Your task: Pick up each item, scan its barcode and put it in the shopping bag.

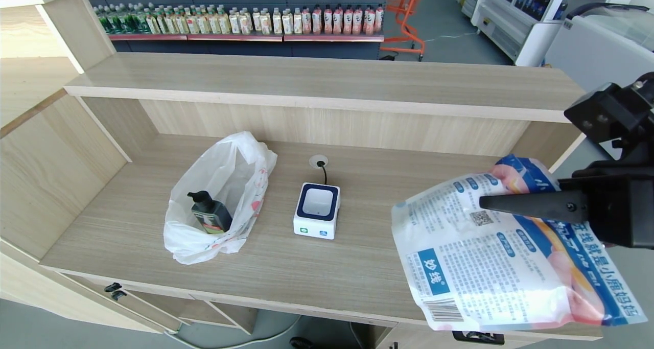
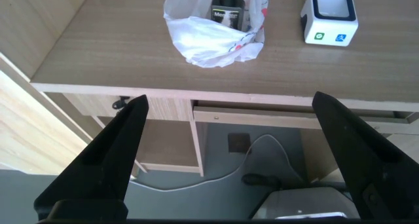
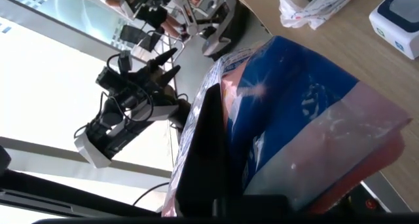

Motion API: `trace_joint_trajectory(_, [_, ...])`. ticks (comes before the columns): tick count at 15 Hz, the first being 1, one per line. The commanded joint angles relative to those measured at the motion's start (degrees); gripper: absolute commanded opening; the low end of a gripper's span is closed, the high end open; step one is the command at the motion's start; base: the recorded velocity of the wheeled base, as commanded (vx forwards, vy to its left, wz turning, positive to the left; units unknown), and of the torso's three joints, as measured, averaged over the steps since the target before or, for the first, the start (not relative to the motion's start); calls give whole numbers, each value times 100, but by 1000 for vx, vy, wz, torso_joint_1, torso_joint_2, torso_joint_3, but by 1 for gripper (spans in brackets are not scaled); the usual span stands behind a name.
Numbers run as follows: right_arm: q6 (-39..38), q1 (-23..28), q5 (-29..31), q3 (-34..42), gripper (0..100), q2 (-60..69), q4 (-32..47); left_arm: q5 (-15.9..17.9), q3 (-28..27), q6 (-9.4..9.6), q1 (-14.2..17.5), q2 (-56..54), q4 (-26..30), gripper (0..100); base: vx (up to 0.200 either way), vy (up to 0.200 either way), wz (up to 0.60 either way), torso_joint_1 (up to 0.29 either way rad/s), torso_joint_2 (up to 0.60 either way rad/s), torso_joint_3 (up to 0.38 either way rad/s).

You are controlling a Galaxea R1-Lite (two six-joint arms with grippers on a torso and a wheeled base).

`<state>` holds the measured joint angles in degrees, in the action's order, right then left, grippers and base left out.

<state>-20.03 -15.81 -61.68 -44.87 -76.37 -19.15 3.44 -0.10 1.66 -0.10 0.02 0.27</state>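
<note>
My right gripper point(image 1: 490, 203) is shut on a blue, white and pink pouch point(image 1: 475, 267), holding it in the air over the table's front right corner. The printed back and a barcode point(image 1: 445, 309) face up toward the head view. In the right wrist view the pouch point(image 3: 294, 112) sits between the dark fingers point(image 3: 209, 152). A white scanner point(image 1: 317, 210) stands mid-table. Left of it lies a white shopping bag point(image 1: 219, 201) with a dark pump bottle point(image 1: 209, 213) inside. My left gripper point(image 2: 230, 103) hangs open and holds nothing, in front of and above the table edge, facing the bag point(image 2: 209, 37) and scanner point(image 2: 330, 18).
A raised counter ledge point(image 1: 327, 83) walls the back of the table, and a side panel point(image 1: 51, 170) closes the left. The scanner's cable runs into a hole point(image 1: 318, 161). A drawer front point(image 2: 262, 112) sits under the tabletop. Bare wood point(image 1: 286, 267) lies in front of the scanner.
</note>
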Motion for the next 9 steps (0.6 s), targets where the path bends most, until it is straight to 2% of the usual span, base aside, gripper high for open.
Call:
trace_joint_trajectory(1, [-150,-1,-1,-74,0,8,-10,-1,1,1,1,6,0,100,0,0,0,0,0,0])
trace_joint_trajectory(6, [-370,-1,-1,-118,0,35,-89,-1,1,1,1,-2,0,100,0,0,0,0,0,0])
trace_joint_trajectory(9, [-124,-27,16,-92,0,518,-256,-1,1,1,1,6,0,100,0,0,0,0,0,0])
